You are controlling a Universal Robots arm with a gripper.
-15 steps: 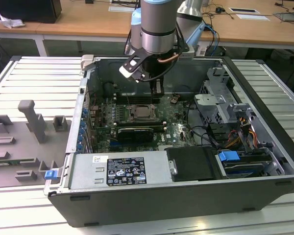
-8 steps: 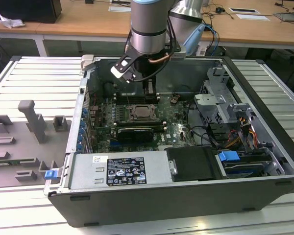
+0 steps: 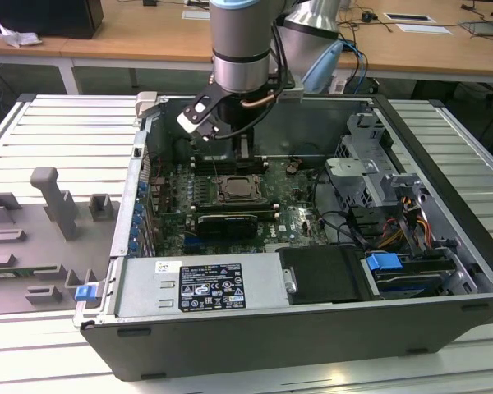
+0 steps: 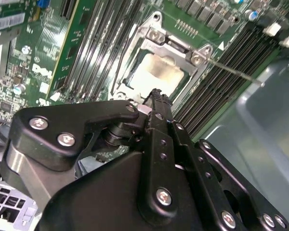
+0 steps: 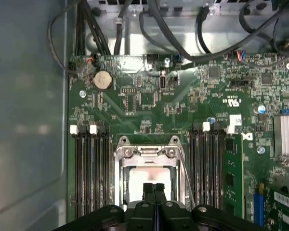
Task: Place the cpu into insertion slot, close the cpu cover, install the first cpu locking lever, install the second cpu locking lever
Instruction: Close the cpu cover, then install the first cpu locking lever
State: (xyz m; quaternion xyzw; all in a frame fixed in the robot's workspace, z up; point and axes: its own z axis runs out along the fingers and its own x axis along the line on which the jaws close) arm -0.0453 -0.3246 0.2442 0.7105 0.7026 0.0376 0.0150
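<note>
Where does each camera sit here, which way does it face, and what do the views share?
Exterior view: off the arm, raised, looking down into the open computer case; the arm shows.
First wrist view: on the arm, facing straight down at the motherboard; the shut gripper shows.
Second wrist view: on the arm, looking slantwise along the gripper.
Both wrist views share the gripper and the cpu inside the cpu cover.

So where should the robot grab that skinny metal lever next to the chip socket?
Probably near the free end of the locking lever. It is a thin bare rod sticking out from the corner of the cpu cover over the memory slots. So the end effector would best come from above, pinching across the rod.
</note>
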